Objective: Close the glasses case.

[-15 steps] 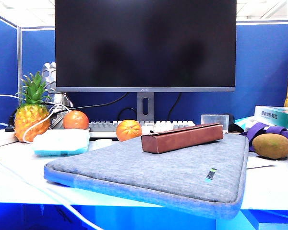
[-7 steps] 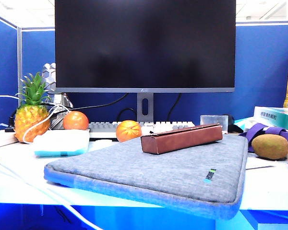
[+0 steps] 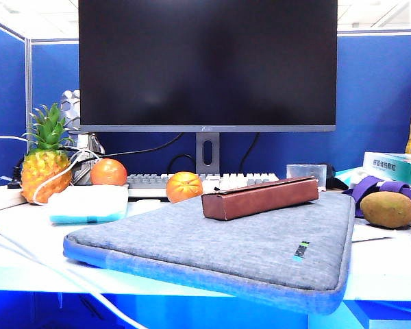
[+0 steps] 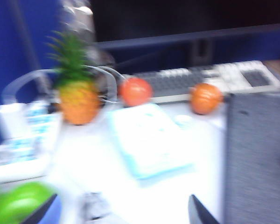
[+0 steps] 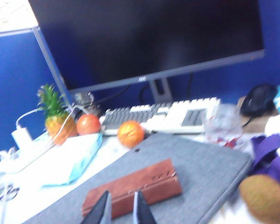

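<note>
The long reddish-brown leather-like glasses case (image 3: 260,197) lies with its flap down on the grey fabric sleeve (image 3: 226,240), and the step in hand is lowering the arms towards the table. The right pincer (image 5: 122,208) hangs above and just short of the case, fingertips a little apart, holding nothing. The left pincer (image 4: 121,212) stands wide and empty over the white counter (image 4: 98,163), case well off to its side. Next, I judge, bringing the right pincer to the case.
</note>
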### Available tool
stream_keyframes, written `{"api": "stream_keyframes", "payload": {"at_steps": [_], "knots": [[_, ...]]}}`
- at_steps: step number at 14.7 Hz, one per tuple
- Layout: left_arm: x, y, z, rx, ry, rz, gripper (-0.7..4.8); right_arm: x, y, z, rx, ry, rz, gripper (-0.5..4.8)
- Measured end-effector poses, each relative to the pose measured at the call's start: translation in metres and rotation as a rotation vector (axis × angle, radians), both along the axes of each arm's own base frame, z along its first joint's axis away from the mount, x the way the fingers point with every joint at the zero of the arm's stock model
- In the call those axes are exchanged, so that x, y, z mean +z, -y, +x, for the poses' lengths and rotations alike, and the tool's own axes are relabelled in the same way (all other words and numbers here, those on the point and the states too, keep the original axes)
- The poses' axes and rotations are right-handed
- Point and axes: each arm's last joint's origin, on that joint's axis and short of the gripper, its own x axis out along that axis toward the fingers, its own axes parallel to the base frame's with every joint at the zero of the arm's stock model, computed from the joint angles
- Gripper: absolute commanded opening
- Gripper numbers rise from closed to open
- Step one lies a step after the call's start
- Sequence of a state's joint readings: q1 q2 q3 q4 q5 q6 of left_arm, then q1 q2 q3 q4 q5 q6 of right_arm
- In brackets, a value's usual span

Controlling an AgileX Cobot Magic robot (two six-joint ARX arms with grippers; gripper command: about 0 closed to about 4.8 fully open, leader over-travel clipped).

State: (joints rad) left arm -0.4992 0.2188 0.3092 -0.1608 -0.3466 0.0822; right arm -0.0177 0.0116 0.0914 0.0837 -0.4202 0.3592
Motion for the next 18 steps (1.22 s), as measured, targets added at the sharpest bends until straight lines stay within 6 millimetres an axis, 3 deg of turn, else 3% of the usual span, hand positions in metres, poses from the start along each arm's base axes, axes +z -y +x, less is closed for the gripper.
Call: {"api": "stream_keyframes", "payload": {"at_steps": [3,8,13,18], "knots": [[-0.034,0.009,0.008,-0.156,0.046,0.022,3.62,-0.018,0.0,0.005,0.001,-0.05,0.001,0.77],[-0.08,0.011,0.01,-0.172,-0.036,0.111,3.62,-0.033,0.0,0.006,-0.018,-0.173,0.009,0.76],[-0.084,0.011,0.01,-0.156,-0.111,-0.023,3.64,-0.035,0.001,0.007,-0.025,-0.233,0.122,0.76],[-0.086,0.01,0.01,-0.153,-0.13,-0.035,3.64,-0.035,0.001,0.007,-0.022,-0.249,0.144,0.76]]}}
